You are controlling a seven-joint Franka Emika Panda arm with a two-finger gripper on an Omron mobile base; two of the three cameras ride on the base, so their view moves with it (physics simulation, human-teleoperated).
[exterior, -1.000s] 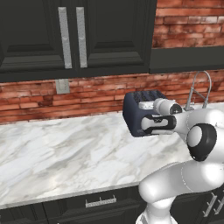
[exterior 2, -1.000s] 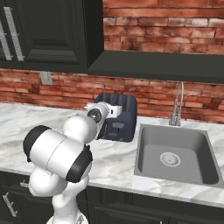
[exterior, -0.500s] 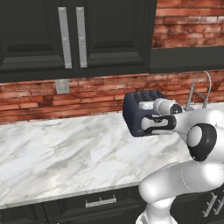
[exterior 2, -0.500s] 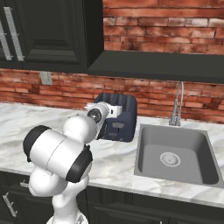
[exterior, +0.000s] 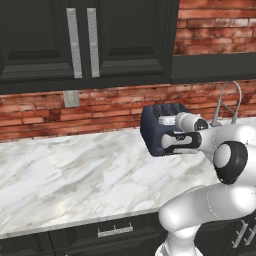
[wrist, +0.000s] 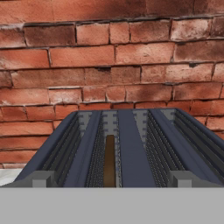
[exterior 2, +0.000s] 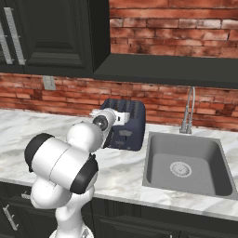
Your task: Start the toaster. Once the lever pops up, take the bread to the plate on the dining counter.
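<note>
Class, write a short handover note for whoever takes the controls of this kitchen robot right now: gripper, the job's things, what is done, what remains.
Gripper: open, empty, level with the toaster's top and looking along its slots.
Toaster: on the marble worktop by the brick wall, left of the sink.
Bread: standing on edge in the second slot from the left.
Done: hand brought up to the toaster.
Left: start the toaster, wait for the lever to pop up, carry the bread to the plate.

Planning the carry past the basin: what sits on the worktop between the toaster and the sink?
Nothing. In the right base view, bare marble worktop runs from the toaster to the sink rim.
</note>
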